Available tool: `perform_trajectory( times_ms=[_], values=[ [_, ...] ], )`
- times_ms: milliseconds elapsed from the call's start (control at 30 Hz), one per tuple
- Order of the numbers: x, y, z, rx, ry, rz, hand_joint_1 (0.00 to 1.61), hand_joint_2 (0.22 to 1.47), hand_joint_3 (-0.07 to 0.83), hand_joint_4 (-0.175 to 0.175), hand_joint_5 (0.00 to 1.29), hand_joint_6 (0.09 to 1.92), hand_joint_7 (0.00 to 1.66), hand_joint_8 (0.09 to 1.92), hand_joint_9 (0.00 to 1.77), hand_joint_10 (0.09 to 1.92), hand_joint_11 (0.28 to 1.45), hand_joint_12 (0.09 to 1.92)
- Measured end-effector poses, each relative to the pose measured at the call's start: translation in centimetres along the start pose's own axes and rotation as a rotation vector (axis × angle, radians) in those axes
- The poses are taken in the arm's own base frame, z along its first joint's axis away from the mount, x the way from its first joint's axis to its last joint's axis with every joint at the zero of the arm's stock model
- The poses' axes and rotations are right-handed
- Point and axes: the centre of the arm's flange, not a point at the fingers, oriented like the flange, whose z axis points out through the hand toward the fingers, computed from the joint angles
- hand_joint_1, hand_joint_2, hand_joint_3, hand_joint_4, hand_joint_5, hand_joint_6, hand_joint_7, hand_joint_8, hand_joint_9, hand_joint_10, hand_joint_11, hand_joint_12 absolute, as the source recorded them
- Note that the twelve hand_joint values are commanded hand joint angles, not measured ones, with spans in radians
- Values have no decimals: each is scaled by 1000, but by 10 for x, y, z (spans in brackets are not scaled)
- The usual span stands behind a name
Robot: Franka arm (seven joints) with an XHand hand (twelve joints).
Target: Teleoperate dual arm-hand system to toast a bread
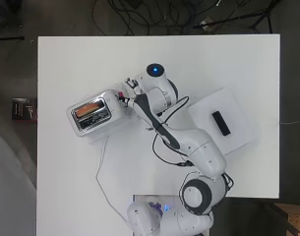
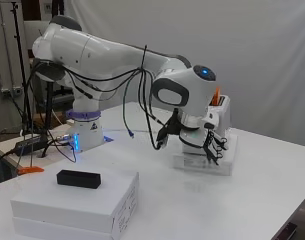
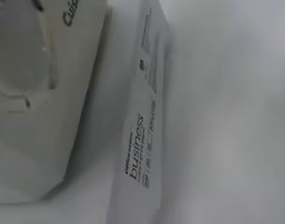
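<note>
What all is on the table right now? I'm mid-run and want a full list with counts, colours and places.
toaster: one, silver and white, left of table centre in the overhead view, standing on a flat white pack.
bread slice: one, orange-brown, in a toaster slot, its top sticking out.
flat white pack: one, white with print, under the toaster.
toaster cord: one, white, runs from the toaster toward the arm's base.
white boxes: two stacked, right side in the overhead view.
black block: one, black, lying on the top box.
arm: one, white, reaching to the toaster.
hand: one, black and white, at the toaster's end face.

The white box (image 3: 142, 140) under the toaster (image 3: 34, 102) bears the word "business"
</note>
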Motion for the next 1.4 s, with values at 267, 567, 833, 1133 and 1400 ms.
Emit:
perform_trajectory(
  times_ms=[267,567,833,1133,1400],
  values=[
    [-15,28,48,58,17,125,160,1203,10,-43,421,87,791,87,952,87,621,87],
    [-9,44,42,37,9,166,2,997,8,-33,363,87,708,87,845,87,582,87],
    [18,-39,-114,-224,26,137,0,987,-1,-51,444,87,920,124,1021,458,626,558],
    [-37,-205,-242,-490,101,253,0,983,4,-9,408,87,425,87,530,87,475,87],
    [-24,-284,-228,-532,51,333,0,993,5,2,395,87,396,87,488,87,454,87]
  ],
)
